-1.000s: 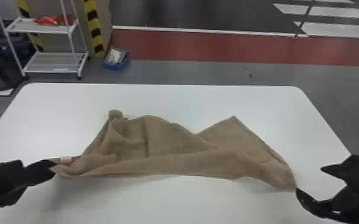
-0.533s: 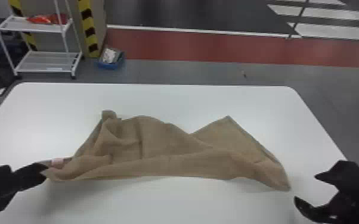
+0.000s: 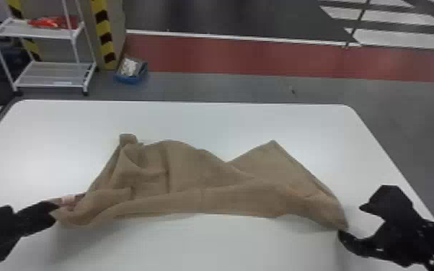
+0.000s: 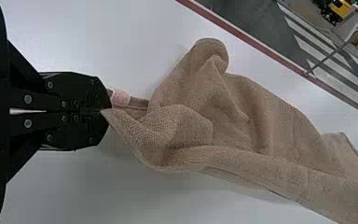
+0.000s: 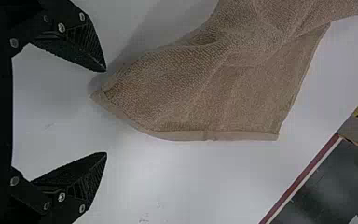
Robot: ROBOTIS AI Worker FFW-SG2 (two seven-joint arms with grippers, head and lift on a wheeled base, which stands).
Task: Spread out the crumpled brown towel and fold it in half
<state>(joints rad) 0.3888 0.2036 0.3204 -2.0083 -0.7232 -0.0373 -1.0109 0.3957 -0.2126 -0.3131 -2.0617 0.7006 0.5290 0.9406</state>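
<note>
Brown towel (image 3: 198,180): on the white table (image 3: 198,248), mid-surface, longer from left to right than from near to far. It is not flat. Folds and ridges gather in the left half; the right half is smoother, with a pointed corner directed to the far side. The far outline dips between the two halves. The near edge runs as a long, shallow curve between the grippers. A shadow falls on the table under and in front of the left end; how much of the cloth is raised cannot be told.

Left gripper (image 3: 54,210): at the near left of the table. Fingers pressed together, pinching the near left corner of the towel. A small pink band (image 3: 68,200) shows just beside the pinched corner; its nature cannot be told.

Right gripper (image 3: 350,220): at the near right. Fingers wide apart, nothing gripped. The near right corner of the towel points toward the space between the fingertips, closer to the near finger. Contact with that finger cannot be told.

Surroundings: beyond the table's far left stands a white shelf rack (image 3: 54,74), red item (image 3: 52,22) on its upper shelf. Right of the rack, a yellow-and-black striped post (image 3: 103,36) and a blue bin (image 3: 129,78) on the grey floor (image 3: 227,88).
</note>
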